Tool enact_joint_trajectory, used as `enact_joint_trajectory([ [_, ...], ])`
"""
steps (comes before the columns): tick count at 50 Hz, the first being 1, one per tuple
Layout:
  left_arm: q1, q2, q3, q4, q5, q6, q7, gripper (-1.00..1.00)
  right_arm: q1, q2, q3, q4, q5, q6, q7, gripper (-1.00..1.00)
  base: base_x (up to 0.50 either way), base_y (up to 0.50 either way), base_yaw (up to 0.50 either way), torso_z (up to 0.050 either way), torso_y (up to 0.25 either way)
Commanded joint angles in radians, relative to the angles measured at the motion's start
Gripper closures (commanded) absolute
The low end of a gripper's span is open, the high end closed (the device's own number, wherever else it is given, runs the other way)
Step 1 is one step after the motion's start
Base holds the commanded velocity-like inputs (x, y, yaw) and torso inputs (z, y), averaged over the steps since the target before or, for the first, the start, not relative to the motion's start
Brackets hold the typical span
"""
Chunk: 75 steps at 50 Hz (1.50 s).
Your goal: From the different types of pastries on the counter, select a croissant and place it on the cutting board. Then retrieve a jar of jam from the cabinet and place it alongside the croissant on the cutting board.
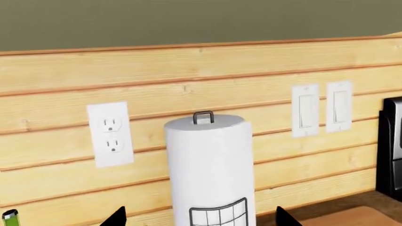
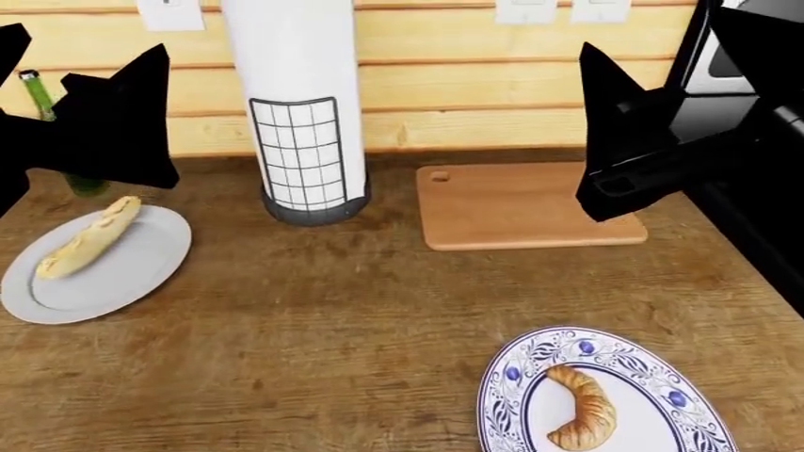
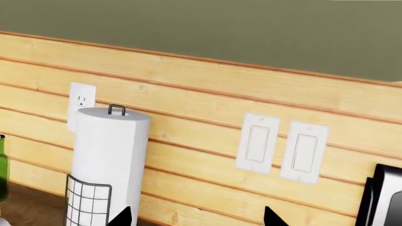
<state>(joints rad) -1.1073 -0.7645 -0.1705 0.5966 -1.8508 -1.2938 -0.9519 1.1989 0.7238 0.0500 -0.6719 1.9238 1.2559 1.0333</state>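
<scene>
The croissant (image 2: 581, 407) lies on a blue-patterned plate (image 2: 653, 377) at the counter's front right. A pale straight loaf (image 2: 88, 237) lies on a grey plate (image 2: 126, 273) at the left. The cutting board (image 2: 515, 202) lies bare against the back wall, right of centre; its corner shows in the left wrist view (image 1: 358, 217). My left gripper (image 2: 86, 56) (image 1: 199, 219) is open and empty, raised above the loaf's plate. My right gripper (image 2: 660, 38) (image 3: 197, 217) is open and empty, raised over the board's right end. The jar of jam is out of view.
A paper towel roll (image 2: 299, 104) (image 1: 210, 165) (image 3: 107, 160) in a wire holder stands at the back, left of the board. A green bottle (image 2: 44, 94) stands behind my left gripper. A dark appliance (image 2: 741, 56) stands at the back right. The wall carries outlets and switches.
</scene>
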Motion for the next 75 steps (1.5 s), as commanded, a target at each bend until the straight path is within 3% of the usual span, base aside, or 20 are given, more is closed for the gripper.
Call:
enact_joint_trajectory([
  [1, -0.008, -0.001, 0.014, -0.002, 0.005, 0.009, 0.003, -1.00, -0.008, 0.011, 0.002, 0.002, 0.005, -0.015, 0.001, -1.00, 0.29, -0.02, 0.00, 0.000, 0.000],
  [18, 0.012, 0.003, 0.013, 0.002, 0.036, 0.017, 0.031, -1.00, 0.029, 0.115, -0.134, 0.071, 0.191, -0.055, 0.124, -1.00, 0.02, 0.00, 0.00, 0.000, 0.000],
  [27, 0.038, 0.000, 0.004, 0.012, 0.046, 0.022, 0.044, -1.00, -0.059, 0.189, -0.142, 0.051, 0.303, -0.103, 0.161, -1.00, 0.00, 0.00, 0.00, 0.000, 0.000],
  [42, 0.061, -0.007, 0.000, 0.024, 0.055, 0.032, 0.052, -1.00, -0.060, 0.332, -0.191, -0.013, 0.563, -0.254, 0.276, -1.00, 0.00, 0.00, 0.00, 0.000, 0.000],
  [48, 0.069, -0.001, 0.002, 0.031, 0.059, 0.040, 0.051, -1.00, 0.046, 0.264, -0.210, -0.040, 0.472, -0.276, 0.324, -1.00, 0.00, 0.00, 0.00, 0.000, 0.000],
  [57, 0.072, -0.002, 0.006, 0.033, 0.062, 0.047, 0.054, -1.00, 0.060, 0.254, -0.213, -0.046, 0.447, -0.282, 0.324, -1.00, 0.00, 0.00, 0.00, 0.000, 0.000],
  [61, 0.081, 0.000, 0.005, 0.035, 0.074, 0.047, 0.064, -1.00, 0.076, 0.279, -0.324, -0.022, 0.534, -0.261, 0.357, -1.00, 0.00, 0.00, 0.00, 0.000, 0.000],
  [75, 0.082, -0.010, 0.013, 0.040, 0.071, 0.054, 0.061, -1.00, 0.442, 0.351, -0.652, 0.113, 0.965, -0.224, 0.510, -1.00, 0.00, 0.00, 0.00, 0.000, 0.000],
])
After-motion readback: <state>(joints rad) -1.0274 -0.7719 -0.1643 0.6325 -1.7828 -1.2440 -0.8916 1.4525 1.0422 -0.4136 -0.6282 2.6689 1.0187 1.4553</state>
